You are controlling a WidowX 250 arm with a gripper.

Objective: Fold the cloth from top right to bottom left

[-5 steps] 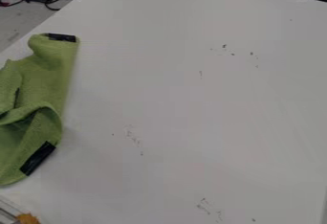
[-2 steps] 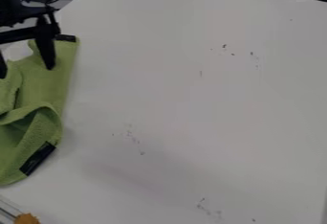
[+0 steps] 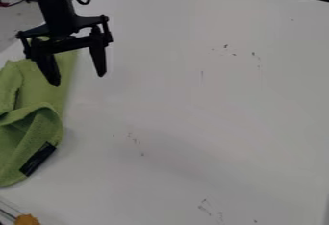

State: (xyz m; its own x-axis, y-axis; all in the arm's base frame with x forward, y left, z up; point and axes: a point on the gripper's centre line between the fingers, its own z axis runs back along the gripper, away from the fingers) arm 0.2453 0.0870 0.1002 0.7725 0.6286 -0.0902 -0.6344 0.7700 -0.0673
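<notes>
The black gripper (image 3: 78, 79) hangs at the upper left, above the top end of the cloth, its two fingers spread wide with nothing between them. Its left finger overlaps the cloth in view, while the right one is over bare table. The green cloth (image 3: 38, 92) lies rumpled along the left edge of the view, with a raised fold across its middle. A black patch (image 3: 38, 159) marks its lower right corner. The cloth's upper corner is hidden behind the gripper.
The white table (image 3: 193, 108) carries small dark marks. At the bottom left corner are an orange object (image 3: 27, 219) and part of a clear container. Cables lie beyond the table's edge at the top left.
The arm has come in from the upper left, and the gripper has moved right across the cloth's top end. The cloth has not visibly moved.
</notes>
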